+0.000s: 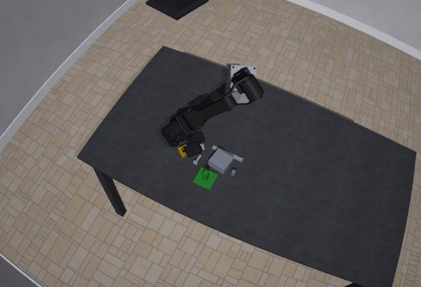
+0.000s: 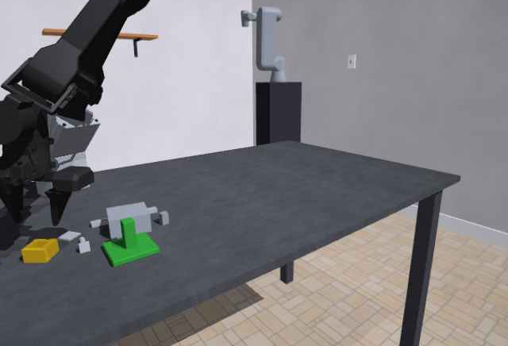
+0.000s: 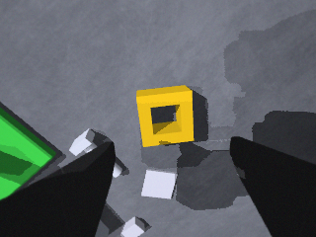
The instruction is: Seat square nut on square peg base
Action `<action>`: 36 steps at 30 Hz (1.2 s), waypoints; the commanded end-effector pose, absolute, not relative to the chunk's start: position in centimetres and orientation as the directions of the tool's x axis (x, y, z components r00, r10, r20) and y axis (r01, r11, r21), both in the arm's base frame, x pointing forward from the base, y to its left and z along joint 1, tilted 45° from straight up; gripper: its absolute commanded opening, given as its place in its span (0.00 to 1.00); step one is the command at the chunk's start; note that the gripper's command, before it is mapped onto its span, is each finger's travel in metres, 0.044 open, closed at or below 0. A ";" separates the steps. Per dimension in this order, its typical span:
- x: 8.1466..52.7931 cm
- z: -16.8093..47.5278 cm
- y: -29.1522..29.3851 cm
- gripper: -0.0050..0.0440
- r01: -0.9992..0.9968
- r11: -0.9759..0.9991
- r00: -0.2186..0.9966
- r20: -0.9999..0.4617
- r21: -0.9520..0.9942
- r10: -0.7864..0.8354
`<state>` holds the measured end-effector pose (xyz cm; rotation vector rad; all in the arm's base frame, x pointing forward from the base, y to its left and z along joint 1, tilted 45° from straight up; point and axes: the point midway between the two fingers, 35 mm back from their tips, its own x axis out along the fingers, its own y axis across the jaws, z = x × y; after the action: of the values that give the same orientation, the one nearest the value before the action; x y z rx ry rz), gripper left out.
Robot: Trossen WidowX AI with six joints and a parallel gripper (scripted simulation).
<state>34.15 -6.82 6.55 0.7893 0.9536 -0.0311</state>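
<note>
Wrist view alone shows square hole through yellow nut (image 3: 165, 121). Gripper (image 3: 173, 173) wide open, empty, above it. Dark table (image 2: 286, 194); tiled floor (image 2: 328, 313).

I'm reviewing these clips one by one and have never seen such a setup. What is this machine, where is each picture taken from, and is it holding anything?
It is a black robot arm bolted to a dark table, ending in a two-fingered gripper. One picture looks down from above, one from the side, one from a camera at the gripper. On the table lie a yellow square nut, a green peg on its base, a grey block and small grey bits. The gripper is open above the nut, holding nothing.
</note>
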 end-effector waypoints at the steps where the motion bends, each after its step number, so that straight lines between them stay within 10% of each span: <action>1: 34.4 6.9 -7.3 0.76 0.262 0.747 0.612 -0.704 0.611 0.361; 33: 37.7 3.1 -5.3 0.76 0.262 0.746 0.612 -0.703 0.613 0.363; 36: 37.7 3.1 -5.3 0.64 0.262 0.746 0.612 -0.703 0.613 0.363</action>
<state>37.48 -5.18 2.78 0.7590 0.9455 0.0676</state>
